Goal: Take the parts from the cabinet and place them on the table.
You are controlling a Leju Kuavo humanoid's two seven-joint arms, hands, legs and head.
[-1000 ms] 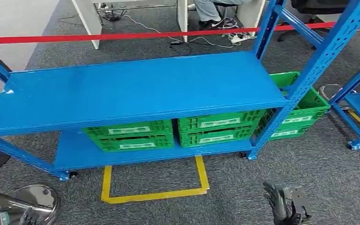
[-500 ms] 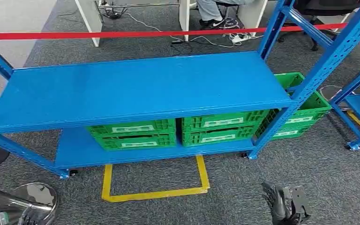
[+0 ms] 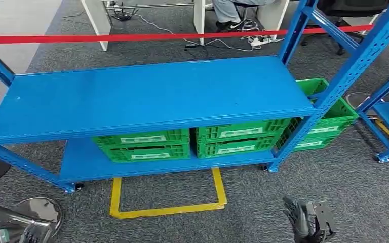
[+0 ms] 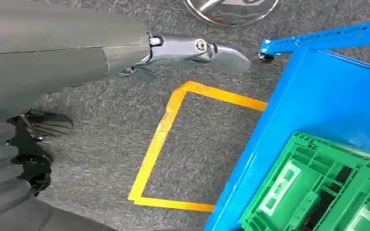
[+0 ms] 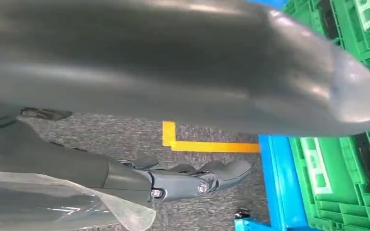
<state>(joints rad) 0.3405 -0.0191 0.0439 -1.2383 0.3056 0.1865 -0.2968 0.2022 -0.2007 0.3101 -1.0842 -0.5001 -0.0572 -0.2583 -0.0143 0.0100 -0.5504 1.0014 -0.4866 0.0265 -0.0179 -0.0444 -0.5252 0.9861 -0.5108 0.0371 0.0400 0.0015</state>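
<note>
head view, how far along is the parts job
Green crates sit on the blue rack's lower shelf; its top shelf is bare. The right robot hand and left robot hand hang low, holding nothing. That fits before a fetch or after a drop-off.

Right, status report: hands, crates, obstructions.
Left hand, right hand low, holding nothing. Green crates on lower shelf. Upper shelf overhangs them.

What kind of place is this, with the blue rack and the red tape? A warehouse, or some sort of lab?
Probably a test area in a workshop or lab, set up like a storeroom: a blue steel rack holding green crates, a yellow box taped on the carpet, and a red barrier tape with desks behind.
</note>
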